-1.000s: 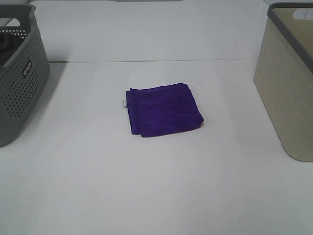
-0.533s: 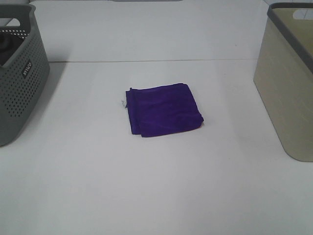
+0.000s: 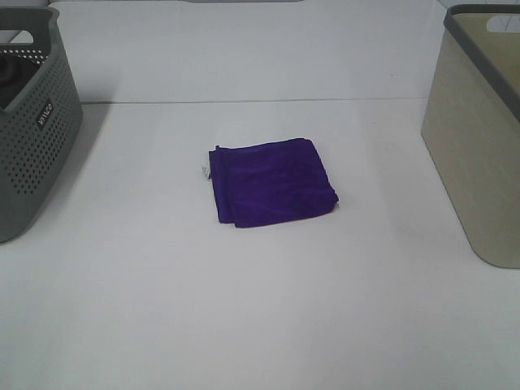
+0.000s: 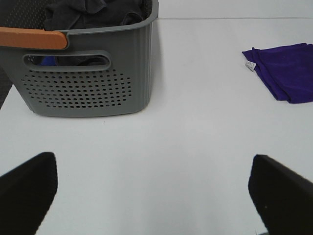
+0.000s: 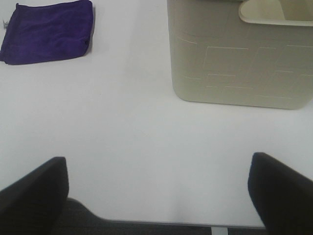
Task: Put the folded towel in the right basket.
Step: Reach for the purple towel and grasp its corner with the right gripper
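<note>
Towel: folded towel (image 3: 272,183), deep purple, soft nap, folded to a rough square. Layered edges show along one side. Small white tag (image 3: 205,171) sticks out at one corner. Lies flat on worktop (image 3: 244,309), nothing on it, nothing touching it.

Posn re L end effector (image 4: 155,188): towel is ahead and off to its right, well apart. Re R end effector (image 5: 156,188): towel is ahead and off to its left, well apart. So it sits between the two, forward of both.

L end effector: dark fingers (image 4: 29,188) spread wide, released, gripping nothing, only bare worktop between them. No contact w/ anything as far as seen.

R end effector: same, fingers (image 5: 34,188) wide apart, released, nothing in the gap, nothing touched.

Right basket (image 3: 475,154): beige, dark grey rim, embossed block pattern on wall, handle cut-out near rim. Stands ahead of R end effector, slightly to its right, near; closer to it than the towel. Inside not visible.

Left basket (image 3: 32,138): grey, perforated walls, orange handle bar (image 4: 32,38), dark clothing (image 4: 93,12) heaped inside. Ahead of L end effector, to its left. Label on one side, text unclear.

Surface/room: worktop plain white, matte, w/ a thin seam line running across behind the towel. White continues beyond the seam.
</note>
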Motion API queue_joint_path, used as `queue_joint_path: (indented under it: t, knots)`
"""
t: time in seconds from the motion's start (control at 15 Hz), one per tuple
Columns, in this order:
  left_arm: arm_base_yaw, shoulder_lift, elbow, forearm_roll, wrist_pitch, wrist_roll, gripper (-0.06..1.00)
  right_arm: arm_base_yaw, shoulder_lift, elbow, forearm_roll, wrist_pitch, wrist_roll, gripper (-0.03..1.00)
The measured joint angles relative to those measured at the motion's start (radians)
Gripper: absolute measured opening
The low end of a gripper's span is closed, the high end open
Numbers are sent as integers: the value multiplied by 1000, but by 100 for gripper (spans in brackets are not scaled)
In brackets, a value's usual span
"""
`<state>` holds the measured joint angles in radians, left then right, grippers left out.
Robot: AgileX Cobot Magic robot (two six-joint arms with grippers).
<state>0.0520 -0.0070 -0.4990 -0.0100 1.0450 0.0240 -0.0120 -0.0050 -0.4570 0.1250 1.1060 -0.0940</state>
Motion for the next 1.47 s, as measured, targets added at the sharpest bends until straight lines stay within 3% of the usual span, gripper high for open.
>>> queue_joint_path:
  t: [1.47]
  knots:
    - [0, 0, 0, 0, 0, 0, 99, 0, 0, 0, -2, -3, 0, 96]
